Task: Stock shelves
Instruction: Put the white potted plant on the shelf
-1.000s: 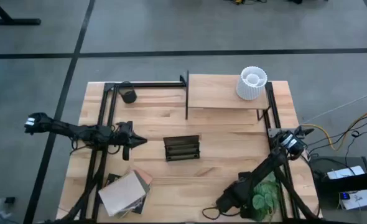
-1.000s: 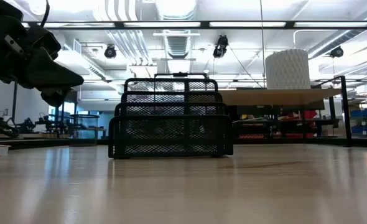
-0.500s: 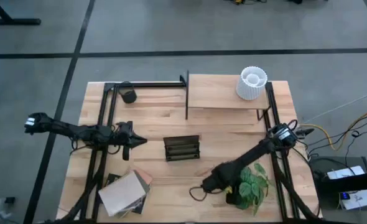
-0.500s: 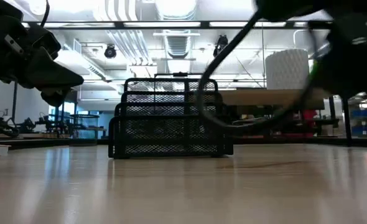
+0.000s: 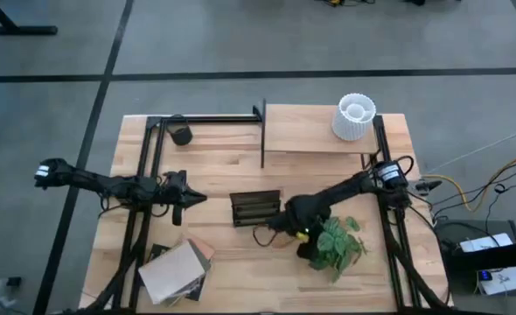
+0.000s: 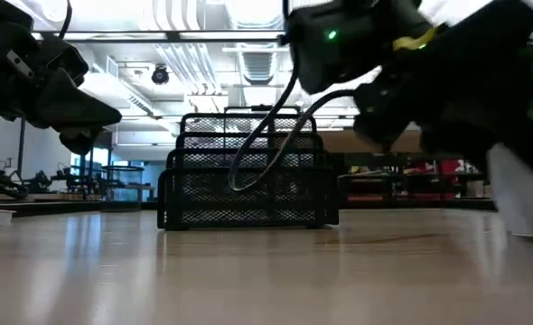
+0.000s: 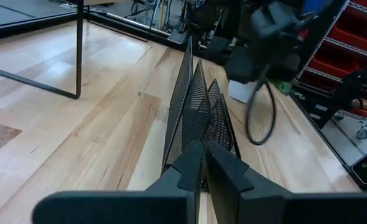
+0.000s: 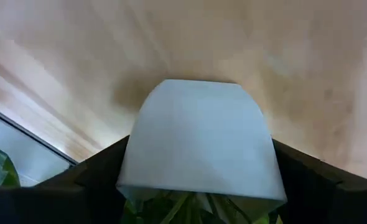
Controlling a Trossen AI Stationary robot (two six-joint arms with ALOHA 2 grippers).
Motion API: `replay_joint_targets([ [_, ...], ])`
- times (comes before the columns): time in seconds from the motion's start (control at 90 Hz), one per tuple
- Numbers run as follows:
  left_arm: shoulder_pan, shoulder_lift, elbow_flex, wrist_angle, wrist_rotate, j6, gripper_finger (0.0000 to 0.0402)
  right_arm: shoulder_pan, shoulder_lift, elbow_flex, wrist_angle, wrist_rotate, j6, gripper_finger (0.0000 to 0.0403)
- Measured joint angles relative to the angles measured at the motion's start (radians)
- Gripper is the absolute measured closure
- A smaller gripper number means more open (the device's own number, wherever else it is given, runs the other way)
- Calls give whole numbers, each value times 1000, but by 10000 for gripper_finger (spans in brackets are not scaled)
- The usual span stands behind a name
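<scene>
My right gripper (image 5: 306,246) is clamped on the white pot of a leafy plant (image 5: 335,247), with the black mesh rack (image 5: 255,208) just beside it. The shelves (image 5: 315,129) stand well beyond this gripper at the table's far edge, bearing a white ribbed vase (image 5: 354,117). My left gripper (image 5: 197,199), fingers pressed together, waits on the rack's other side.

– How was the light in the room?

– It was bright and even. Long ceiling lamps (image 6: 248,34) glared white in the low view, and the table (image 6: 248,271) reflected them softly.

– Were there shadows?

– Only soft ones. Under the white pot (image 8: 199,140) lay a dim brown shadow.

– Was anything blurred?

– Yes. The right arm (image 6: 411,72) was a dark, smeared shape near the low camera, and the wood in the right wrist view was streaked.
</scene>
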Motion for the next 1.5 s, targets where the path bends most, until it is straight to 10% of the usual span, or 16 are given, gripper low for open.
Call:
replay_joint_targets([
  [1.189,0,0,0,0,0,0,395,-80,-13,41,50,29,106,34],
  [1.5,0,0,0,0,0,0,395,-81,-13,164,48,204,109,34],
])
